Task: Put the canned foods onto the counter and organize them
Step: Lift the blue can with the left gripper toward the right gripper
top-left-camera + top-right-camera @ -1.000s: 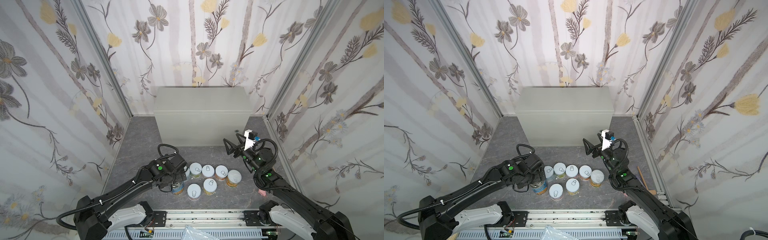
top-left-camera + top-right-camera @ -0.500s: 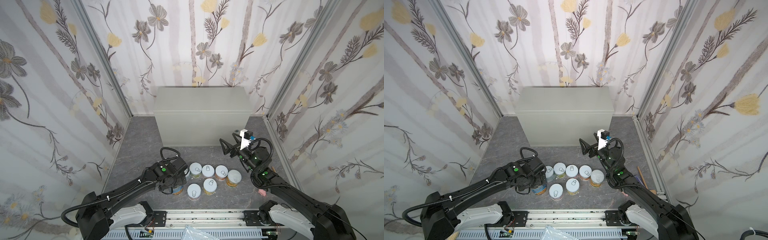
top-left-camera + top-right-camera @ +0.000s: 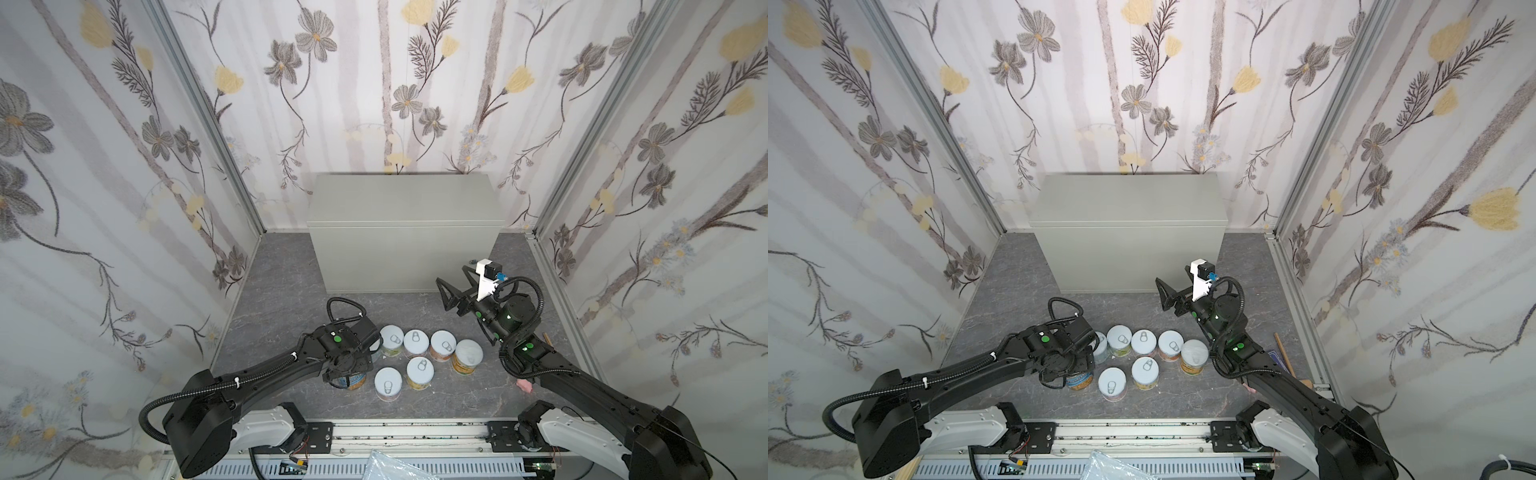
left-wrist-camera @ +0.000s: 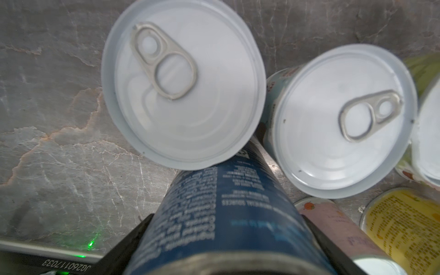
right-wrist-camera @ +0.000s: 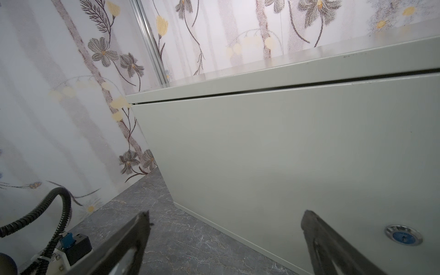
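Though the left gripper (image 4: 229,217) brackets the blue can (image 4: 223,190) mid-wall, squeeze unconfirmed, this rigid, slick, likely heavy cylinder suits that hold; right gripper (image 5: 226,214) gapes, empty.

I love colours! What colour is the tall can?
The tall can is dark blue, best in left wrist view.

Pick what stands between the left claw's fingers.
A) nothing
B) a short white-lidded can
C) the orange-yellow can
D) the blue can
D: the left wrist view shows the blue can filling the gap of the left claw, with the white-lidded cans lying beyond it.
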Robot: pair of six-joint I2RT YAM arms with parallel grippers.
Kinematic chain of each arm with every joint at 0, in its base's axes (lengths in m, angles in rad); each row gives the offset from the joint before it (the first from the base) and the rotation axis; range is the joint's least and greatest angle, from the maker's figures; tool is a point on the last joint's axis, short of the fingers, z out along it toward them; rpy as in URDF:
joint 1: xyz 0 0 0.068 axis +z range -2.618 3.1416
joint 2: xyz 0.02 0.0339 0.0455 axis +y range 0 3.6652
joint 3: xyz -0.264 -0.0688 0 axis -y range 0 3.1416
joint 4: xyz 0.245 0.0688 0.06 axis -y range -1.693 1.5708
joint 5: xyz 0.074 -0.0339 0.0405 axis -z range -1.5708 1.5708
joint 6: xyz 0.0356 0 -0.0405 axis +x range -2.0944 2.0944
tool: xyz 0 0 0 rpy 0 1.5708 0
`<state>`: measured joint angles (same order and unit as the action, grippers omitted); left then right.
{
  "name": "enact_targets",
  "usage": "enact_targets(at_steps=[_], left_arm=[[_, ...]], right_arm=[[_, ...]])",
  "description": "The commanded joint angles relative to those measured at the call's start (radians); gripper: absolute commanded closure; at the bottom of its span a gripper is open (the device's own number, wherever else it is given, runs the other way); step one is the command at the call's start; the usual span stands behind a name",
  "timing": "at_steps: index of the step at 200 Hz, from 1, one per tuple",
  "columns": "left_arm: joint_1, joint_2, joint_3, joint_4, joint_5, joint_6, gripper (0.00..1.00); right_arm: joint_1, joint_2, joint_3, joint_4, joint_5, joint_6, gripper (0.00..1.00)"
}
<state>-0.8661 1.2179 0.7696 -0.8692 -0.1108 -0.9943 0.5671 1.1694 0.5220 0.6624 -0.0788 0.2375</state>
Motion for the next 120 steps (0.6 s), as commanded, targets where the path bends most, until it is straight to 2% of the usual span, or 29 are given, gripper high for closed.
enact_targets(at_steps=[1, 18, 41, 74, 90, 120], left_arm=[[0.0, -0.012, -0.002, -0.009, -0.055, -0.001, 0.15], [0.001, -0.035, -0.021, -0.011, -0.05, -0.011, 0.19], [0.002, -0.067, -0.02, -0.034, -0.047, -0.012, 0.32], [0.003, -0.105, 0.089, -0.167, -0.072, 0.011, 0.47], [0.003, -0.113, 0.169, -0.237, -0.101, 0.03, 0.59], [0.035, -0.077, 0.359, -0.357, -0.114, 0.119, 0.92]], right_arm=[[0.008, 0.0, 0.014, -0.006, 0.02, -0.02, 0.0], [0.011, 0.004, 0.013, -0.002, 0.029, -0.021, 0.0], [0.017, 0.013, 0.019, 0.0, 0.033, -0.024, 0.0], [0.025, 0.029, 0.036, -0.001, 0.027, -0.03, 0.0], [0.027, 0.037, 0.041, 0.001, 0.027, -0.032, 0.0], [0.034, 0.047, 0.051, 0.018, -0.013, -0.039, 0.0]])
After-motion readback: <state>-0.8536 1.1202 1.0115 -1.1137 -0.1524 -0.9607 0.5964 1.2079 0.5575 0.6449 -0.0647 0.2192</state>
